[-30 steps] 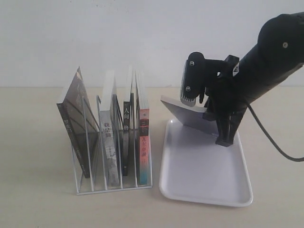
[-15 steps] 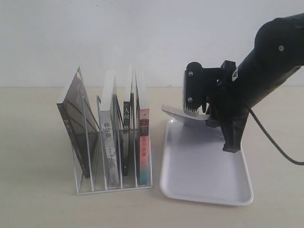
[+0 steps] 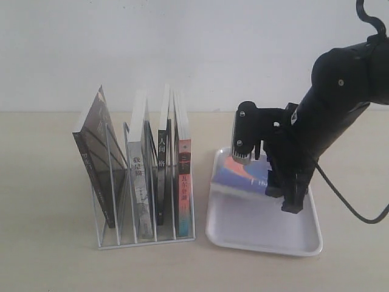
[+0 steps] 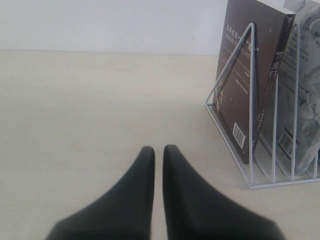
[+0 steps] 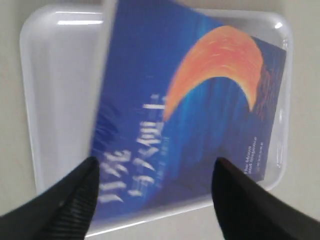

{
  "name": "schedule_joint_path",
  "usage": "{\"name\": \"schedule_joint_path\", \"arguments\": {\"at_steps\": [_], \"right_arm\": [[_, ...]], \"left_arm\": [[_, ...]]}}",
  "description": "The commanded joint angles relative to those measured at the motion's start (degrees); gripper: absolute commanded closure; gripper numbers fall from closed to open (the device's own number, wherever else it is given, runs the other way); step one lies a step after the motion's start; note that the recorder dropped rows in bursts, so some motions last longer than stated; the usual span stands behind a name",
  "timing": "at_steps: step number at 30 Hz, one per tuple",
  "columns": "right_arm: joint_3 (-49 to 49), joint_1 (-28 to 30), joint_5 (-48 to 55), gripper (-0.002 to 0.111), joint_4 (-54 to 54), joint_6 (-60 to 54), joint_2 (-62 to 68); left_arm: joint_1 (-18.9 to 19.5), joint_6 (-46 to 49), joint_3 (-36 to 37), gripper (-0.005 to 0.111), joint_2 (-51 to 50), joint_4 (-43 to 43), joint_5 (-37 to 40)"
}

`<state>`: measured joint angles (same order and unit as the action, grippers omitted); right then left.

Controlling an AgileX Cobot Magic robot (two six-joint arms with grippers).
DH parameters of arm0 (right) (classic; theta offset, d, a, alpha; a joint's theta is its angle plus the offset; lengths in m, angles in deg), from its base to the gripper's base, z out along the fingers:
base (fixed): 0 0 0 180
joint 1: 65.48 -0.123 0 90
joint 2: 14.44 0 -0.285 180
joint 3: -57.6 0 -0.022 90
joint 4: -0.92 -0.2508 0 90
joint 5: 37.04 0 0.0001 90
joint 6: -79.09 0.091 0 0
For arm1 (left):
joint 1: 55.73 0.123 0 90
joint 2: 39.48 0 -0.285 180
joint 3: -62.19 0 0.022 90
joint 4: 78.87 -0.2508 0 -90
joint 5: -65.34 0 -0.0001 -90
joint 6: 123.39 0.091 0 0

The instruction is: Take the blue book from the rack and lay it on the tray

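Note:
The blue book (image 3: 243, 173), with its orange crescent and white characters, lies cover up on the white tray (image 3: 261, 243), its near end still a little raised and blurred. In the right wrist view the blue book (image 5: 200, 115) covers most of the tray (image 5: 55, 100). My right gripper (image 3: 267, 179) hovers just above the book, jaws open wide; the same gripper (image 5: 156, 161) has its fingers on either side of the cover, clear of it. The white wire rack (image 3: 146, 237) stands left of the tray. My left gripper (image 4: 158, 150) is shut and empty above the table, beside the rack (image 4: 250, 125).
Several books stay in the rack: a dark one (image 3: 97, 158) leaning at the left end, a black-spined one (image 3: 161, 176) and one with a pink-and-teal spine (image 3: 184, 182) nearest the tray. A black cable (image 3: 349, 201) trails behind my right arm.
My right gripper came down over the tray and its jaws opened. The blue book, held tilted above the tray's far end before, has dropped onto the tray.

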<state>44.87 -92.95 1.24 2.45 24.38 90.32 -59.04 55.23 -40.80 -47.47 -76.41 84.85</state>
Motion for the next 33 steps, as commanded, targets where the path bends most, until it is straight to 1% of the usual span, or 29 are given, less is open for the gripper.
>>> {"name": "schedule_joint_path", "arguments": {"at_steps": [1, 8, 15, 17, 19, 20, 22, 24, 28, 33], "right_arm": [[0.02, 0.42, -0.64, 0.04, 0.07, 1.73, -0.31], [0.24, 0.42, -0.17, 0.04, 0.42, 3.68, -0.87], [0.24, 0.42, 1.08, 0.049, 0.42, 6.44, -8.32], [0.24, 0.42, 1.85, 0.055, 0.42, 7.76, -11.7], [0.24, 0.42, 2.4, 0.062, 0.01, 10.84, -15.16], [0.24, 0.42, 2.63, 0.069, -1.18, 13.05, -17.02], [0.24, 0.42, 3.76, 0.086, -3.86, 16.96, -20.75], [0.24, 0.42, 4.81, 0.109, -7.8, 19.45, -24.3], [0.24, 0.42, 7.24, 0.108, -13.23, 22.83, -29.42], [0.24, 0.42, 9.43, 0.108, -14.51, 26.78, -32.43]], "left_arm": [[0.23, -0.49, 0.2, 0.101, 0.2, -0.17, -0.02], [0.23, -0.49, 0.2, 0.101, 0.2, -0.17, -0.02], [0.23, -0.49, 0.2, 0.101, 0.2, -0.17, -0.02], [0.23, -0.49, 0.2, 0.101, 0.2, -0.17, -0.02], [0.23, -0.49, 0.2, 0.101, 0.2, -0.17, -0.02], [0.23, -0.49, 0.2, 0.101, 0.2, -0.17, -0.02], [0.23, -0.49, 0.2, 0.101, 0.2, -0.17, -0.02], [0.23, -0.49, 0.2, 0.101, 0.2, -0.17, -0.02], [0.23, -0.49, 0.2, 0.101, 0.2, -0.17, -0.02], [0.23, -0.49, 0.2, 0.101, 0.2, -0.17, -0.02]]}}
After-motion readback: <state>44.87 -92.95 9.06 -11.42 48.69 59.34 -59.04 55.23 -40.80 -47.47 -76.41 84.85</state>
